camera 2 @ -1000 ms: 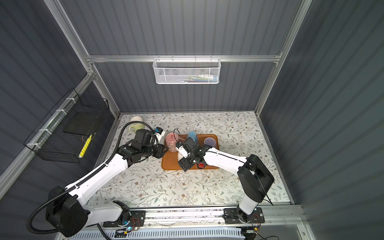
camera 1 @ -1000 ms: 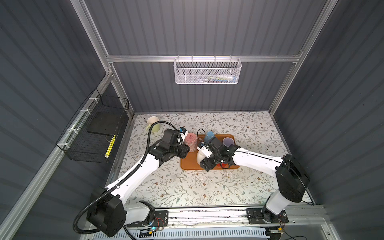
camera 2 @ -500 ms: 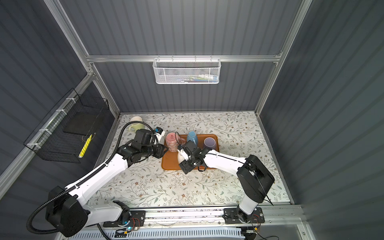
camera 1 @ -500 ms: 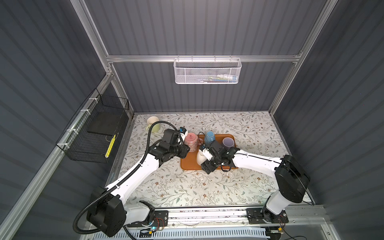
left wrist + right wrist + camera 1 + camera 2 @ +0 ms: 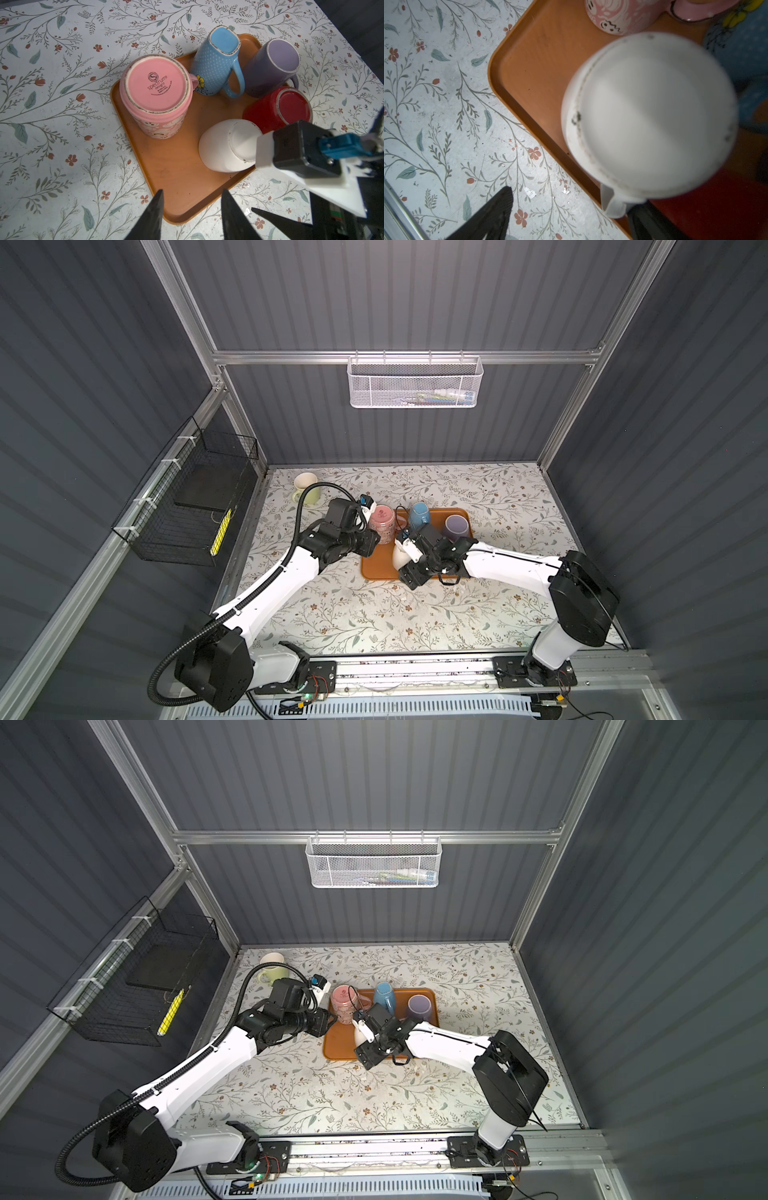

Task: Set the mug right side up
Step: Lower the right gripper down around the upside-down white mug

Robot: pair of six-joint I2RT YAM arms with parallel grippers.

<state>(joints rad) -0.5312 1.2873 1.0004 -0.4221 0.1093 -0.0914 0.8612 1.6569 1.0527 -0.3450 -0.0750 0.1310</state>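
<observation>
A white mug (image 5: 226, 145) stands upside down at the front of the orange tray (image 5: 176, 166), also seen in both top views (image 5: 399, 559) (image 5: 358, 1038). My right gripper (image 5: 566, 218) hovers open just over it (image 5: 406, 570). One finger (image 5: 488, 214) hangs over the table outside the tray. The other finger (image 5: 645, 220) sits right beside the mug's handle (image 5: 610, 201). The white mug (image 5: 650, 116) fills the right wrist view, blurred. My left gripper (image 5: 192, 195) is open and empty above the tray's near corner (image 5: 372, 541).
Also upside down on the tray are a pink mug (image 5: 158, 89), a blue mug (image 5: 216, 60), a purple mug (image 5: 274, 64) and a red mug (image 5: 286, 108), all close to the white one. A pale green mug (image 5: 306, 487) stands at the table's back left.
My right gripper has shifted slightly toward the tray's front edge beside the white mug. The left arm has not moved.
</observation>
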